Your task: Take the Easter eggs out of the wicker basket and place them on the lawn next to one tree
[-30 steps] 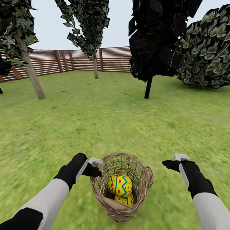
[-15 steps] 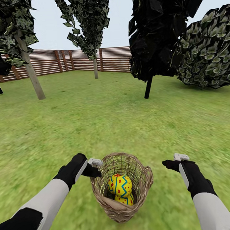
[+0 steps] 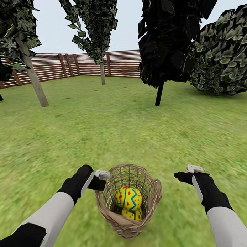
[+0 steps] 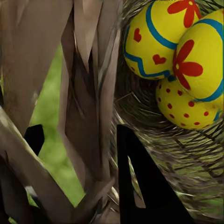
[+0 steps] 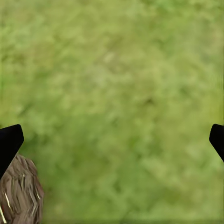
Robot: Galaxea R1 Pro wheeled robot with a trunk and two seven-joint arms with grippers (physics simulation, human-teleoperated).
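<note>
Gripping the rim of the wicker basket (image 3: 129, 201) with its left gripper (image 3: 100, 178), the robot has just shifted the basket a little: against the head view of half a second ago, the right side of the rim sits slightly further in and the basket leans a touch differently, while both arms look unchanged. In the left wrist view, one black finger (image 4: 140, 186) lies inside the weave and the other (image 4: 33, 139) outside it, with the wall strips between them, so the left gripper appears closed on the basket wall rather than on an egg.

The Easter eggs (image 3: 128, 199) are in the basket, which stands on the lawn (image 3: 120, 130) right in front of the robot. The left wrist view shows three of them, touching each other at the bottom (image 4: 177, 60).

The right gripper (image 3: 189, 173) hovers over bare grass well to the right of the basket, its fingertips spread wide at the edges of its wrist view and holding nothing.

The nudge suggests the hold is on the basket itself, so no egg has been removed yet. The nearest suitable tree (image 3: 33, 76), with its black trunk, stands ahead to the right, well in front of the fence (image 3: 86, 64).
</note>
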